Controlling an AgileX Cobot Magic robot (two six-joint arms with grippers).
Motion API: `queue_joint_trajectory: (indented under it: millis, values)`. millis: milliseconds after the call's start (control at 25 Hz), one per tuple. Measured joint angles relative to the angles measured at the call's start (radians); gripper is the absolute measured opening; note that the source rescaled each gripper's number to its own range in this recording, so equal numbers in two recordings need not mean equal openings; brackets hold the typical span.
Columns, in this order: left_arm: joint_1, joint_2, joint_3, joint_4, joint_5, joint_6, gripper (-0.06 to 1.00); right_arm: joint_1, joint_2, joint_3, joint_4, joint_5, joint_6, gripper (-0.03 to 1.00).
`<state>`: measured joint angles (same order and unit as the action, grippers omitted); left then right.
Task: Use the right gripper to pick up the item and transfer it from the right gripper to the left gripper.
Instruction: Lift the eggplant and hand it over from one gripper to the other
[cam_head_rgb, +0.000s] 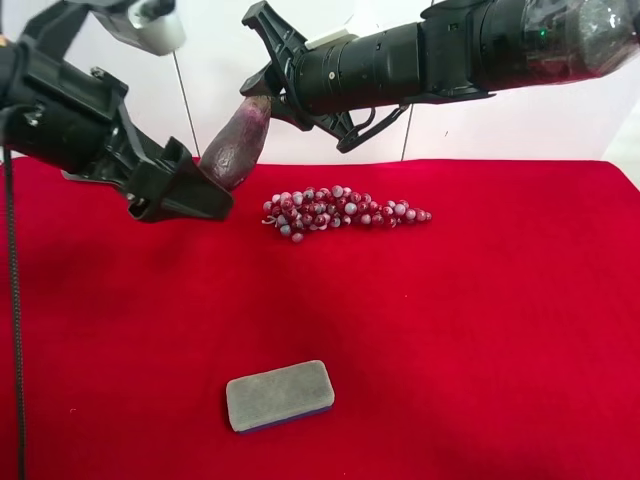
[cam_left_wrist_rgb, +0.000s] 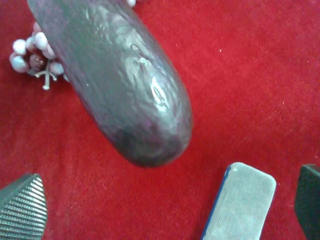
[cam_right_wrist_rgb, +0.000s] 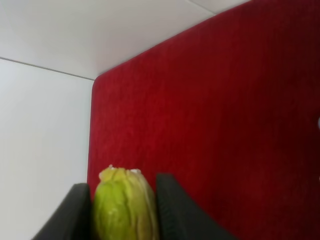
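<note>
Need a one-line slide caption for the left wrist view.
Dark eggplant toy poised before the open left gripper, grapes and grey eraser on the red cloth.

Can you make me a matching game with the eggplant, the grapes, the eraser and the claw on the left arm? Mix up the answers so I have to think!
Things:
1. eggplant
2. grapes
3. eraser
4. left gripper

Where or how:
A. grey, lying flat on the red cloth
B. open, by the eggplant's round end
C. up in the air, pinched at its green end by the right gripper
D. a red and whitish bunch lying on the cloth

Pairs: 1-C, 2-D, 3-A, 4-B.
</note>
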<state>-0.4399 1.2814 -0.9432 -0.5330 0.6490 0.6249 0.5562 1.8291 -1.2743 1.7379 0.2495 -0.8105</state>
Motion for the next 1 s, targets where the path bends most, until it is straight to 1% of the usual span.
queue_joint_trajectory:
  millis: [440, 720, 840, 1000]
  values:
    - [0.0, 0.101, -0.115, -0.001, 0.0, -0.002, 1.0, 0.0, 0.0, 0.0, 0.0, 0.0, 0.0, 0.0]
    - [-0.004, 0.16, -0.122, -0.004, -0.027, -0.002, 1.0, 0.0, 0.0, 0.0, 0.0, 0.0, 0.0, 0.0]
    - [-0.036, 0.188, -0.122, -0.004, -0.055, -0.003, 1.0, 0.0, 0.0, 0.0, 0.0, 0.0, 0.0, 0.0]
    - [-0.101, 0.205, -0.122, -0.003, -0.11, -0.004, 1.0, 0.0, 0.0, 0.0, 0.0, 0.007, 0.0, 0.0]
